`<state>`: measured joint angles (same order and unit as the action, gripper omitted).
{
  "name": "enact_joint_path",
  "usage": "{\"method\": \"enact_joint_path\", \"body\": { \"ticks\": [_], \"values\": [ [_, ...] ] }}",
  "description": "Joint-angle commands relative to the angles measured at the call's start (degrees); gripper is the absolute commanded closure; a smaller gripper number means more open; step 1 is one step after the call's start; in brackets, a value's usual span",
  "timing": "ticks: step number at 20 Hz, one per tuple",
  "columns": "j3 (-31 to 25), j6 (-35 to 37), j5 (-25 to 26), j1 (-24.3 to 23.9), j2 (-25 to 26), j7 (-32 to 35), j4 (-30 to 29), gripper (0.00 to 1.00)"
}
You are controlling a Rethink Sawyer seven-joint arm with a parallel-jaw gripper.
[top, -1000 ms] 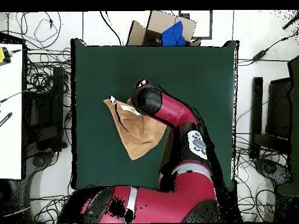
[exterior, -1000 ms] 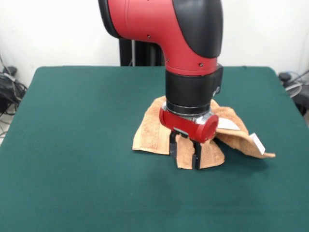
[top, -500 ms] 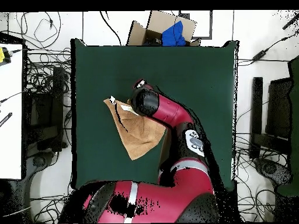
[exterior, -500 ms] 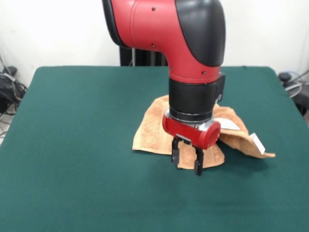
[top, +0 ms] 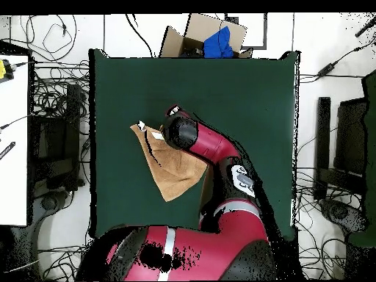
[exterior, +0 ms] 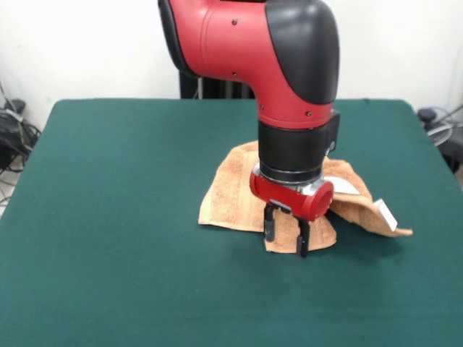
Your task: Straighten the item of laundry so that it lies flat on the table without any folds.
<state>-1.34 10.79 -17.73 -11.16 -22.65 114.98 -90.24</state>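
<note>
One gripper [exterior: 287, 236] – jaws parted, gripping nothing – hangs over the near folded lobe of the towel [exterior: 231, 199], whose bulk lies behind it on the table [exterior: 108, 181].

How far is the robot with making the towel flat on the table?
Nothing looks finished: the towel lies bunched on the table, with one corner folded over at the right in the front view. In hand: the hand is down at the towel's near edge, fingers apart on either side of a flap. Left to do: grip it, pull the folds out and spread it flat.
</note>
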Motion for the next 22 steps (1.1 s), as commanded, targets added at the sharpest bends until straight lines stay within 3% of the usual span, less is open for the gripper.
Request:
{"method": "enact_joint_path", "body": {
  "ticks": [1, 10, 22],
  "values": [
    [-6.7, 0.4, 0.4, -2.1, -1.5, 8.5, -7.6, 0.00],
    [-6.9, 1.5, 0.6, -2.8, -4.2, 7.8, -10.6, 0.00],
    [-6.2, 1.1, 0.5, -2.3, -3.2, 7.7, -9.6, 0.00]
  ]
}}
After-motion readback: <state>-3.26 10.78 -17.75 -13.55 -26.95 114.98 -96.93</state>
